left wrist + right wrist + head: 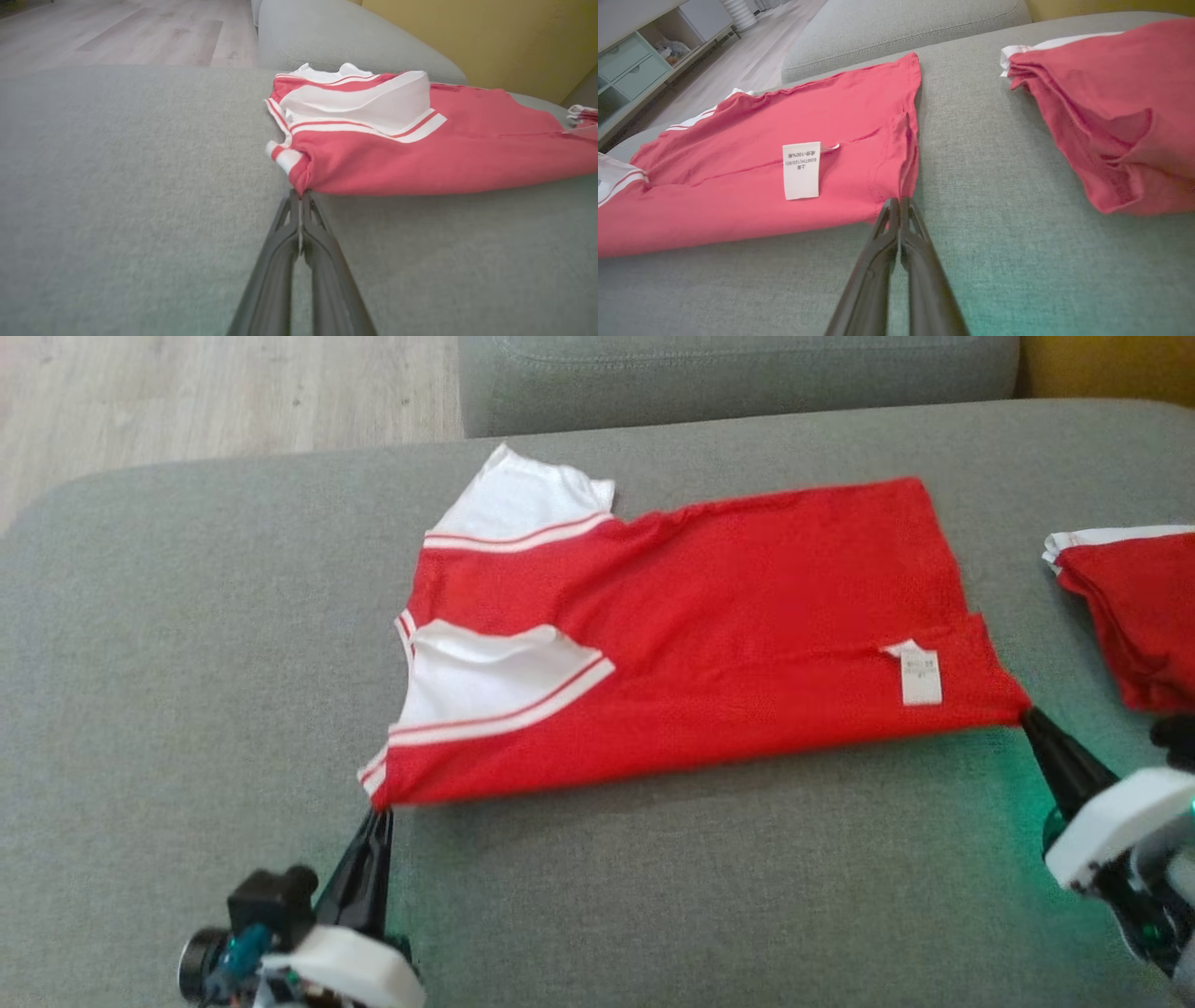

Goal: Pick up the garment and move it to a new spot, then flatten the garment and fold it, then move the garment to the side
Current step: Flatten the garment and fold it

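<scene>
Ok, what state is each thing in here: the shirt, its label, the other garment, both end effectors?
shirt: folded over, lying flat on the couch
label: flipped out, lying on the red cloth
other garment: folded, lying apart to the right
left end effector: shut on the shirt's near collar-end corner
right end effector: shut on the shirt's near hem corner

Left end effector (379,816) and right end effector (1028,714) pinched closed on garment (747,616) corners, arms spread.
</scene>
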{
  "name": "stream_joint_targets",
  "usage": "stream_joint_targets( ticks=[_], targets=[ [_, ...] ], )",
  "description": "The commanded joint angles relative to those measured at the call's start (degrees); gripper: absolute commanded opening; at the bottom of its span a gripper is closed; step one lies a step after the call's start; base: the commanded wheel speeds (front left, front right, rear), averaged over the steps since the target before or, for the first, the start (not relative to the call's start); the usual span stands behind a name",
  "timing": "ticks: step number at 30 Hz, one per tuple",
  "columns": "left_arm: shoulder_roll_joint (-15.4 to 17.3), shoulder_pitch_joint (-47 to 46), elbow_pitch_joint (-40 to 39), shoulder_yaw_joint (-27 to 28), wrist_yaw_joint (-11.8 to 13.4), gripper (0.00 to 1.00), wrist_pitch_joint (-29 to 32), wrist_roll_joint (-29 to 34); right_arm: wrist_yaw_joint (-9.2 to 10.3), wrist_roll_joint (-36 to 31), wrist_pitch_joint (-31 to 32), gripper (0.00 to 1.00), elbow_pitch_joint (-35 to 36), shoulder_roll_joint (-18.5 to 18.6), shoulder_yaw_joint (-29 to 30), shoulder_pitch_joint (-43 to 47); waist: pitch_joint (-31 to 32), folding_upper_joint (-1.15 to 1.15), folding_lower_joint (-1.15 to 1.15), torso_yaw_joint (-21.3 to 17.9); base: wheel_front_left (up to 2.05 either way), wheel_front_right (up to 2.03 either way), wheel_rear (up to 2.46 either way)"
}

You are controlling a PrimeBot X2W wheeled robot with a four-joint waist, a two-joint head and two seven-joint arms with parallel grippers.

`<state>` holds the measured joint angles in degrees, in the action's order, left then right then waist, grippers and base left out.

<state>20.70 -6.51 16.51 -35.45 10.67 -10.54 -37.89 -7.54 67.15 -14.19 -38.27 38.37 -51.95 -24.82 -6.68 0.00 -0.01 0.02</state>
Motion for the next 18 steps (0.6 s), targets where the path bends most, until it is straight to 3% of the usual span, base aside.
stream_joint_targets(
  ticks=[1, 10, 18],
  targets=[
    [2.01, -0.19, -2.25, 1.96, 0.67, 0.00, 0.13, -0.62, 0.05, 0.39, -0.78, 0.00, 1.33, 2.97, 0.38, 1.83, 0.25, 0.00, 0.01, 0.09, 0.00, 0.00, 0.00],
    [4.88, 7.91, -9.35, 2.13, 2.74, 0.00, 3.53, -3.54, 0.05, 1.76, -0.80, 0.00, 8.15, 8.65, 2.16, 12.34, 0.97, 0.00, 0.01, 0.13, 0.00, 0.00, 0.00],
    [7.46, 13.05, -14.10, 1.11, 3.94, 0.00, 8.47, -5.67, 0.05, 1.27, -0.80, 0.00, 13.14, 11.53, 3.65, 18.24, 1.46, 0.00, 0.01, -0.20, 0.00, 0.00, 0.00]
  ],
)
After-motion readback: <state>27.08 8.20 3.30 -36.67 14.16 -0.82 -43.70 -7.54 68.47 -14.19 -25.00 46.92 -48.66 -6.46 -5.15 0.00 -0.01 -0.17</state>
